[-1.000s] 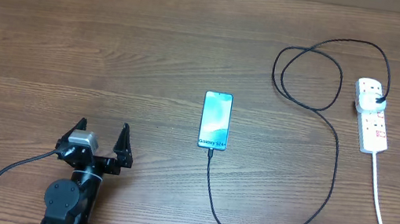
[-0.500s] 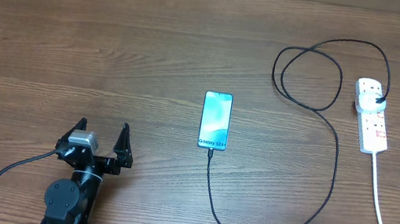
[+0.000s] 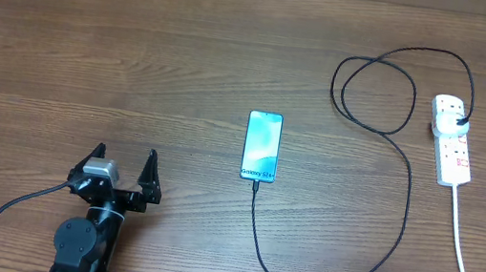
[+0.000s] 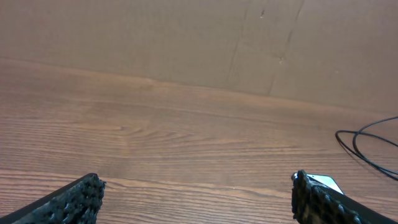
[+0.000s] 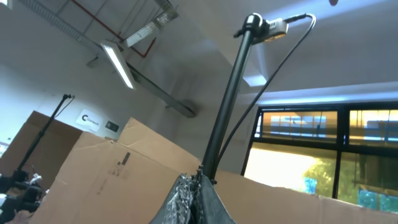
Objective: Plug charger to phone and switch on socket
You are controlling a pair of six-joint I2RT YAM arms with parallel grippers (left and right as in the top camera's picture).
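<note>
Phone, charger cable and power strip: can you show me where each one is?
Phone (image 3: 262, 146), overhead view, middle of its blue screen.
Charger cable (image 3: 405, 213), overhead view, long black stretch right of the phone.
Power strip (image 3: 455, 158), overhead view, white body below the black plug.

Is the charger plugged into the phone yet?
Apparently in: the charger tip meets the phone at its bottom edge; how deep, cannot tell.

The socket (image 3: 452, 140) switch state is too small to tell.
</note>
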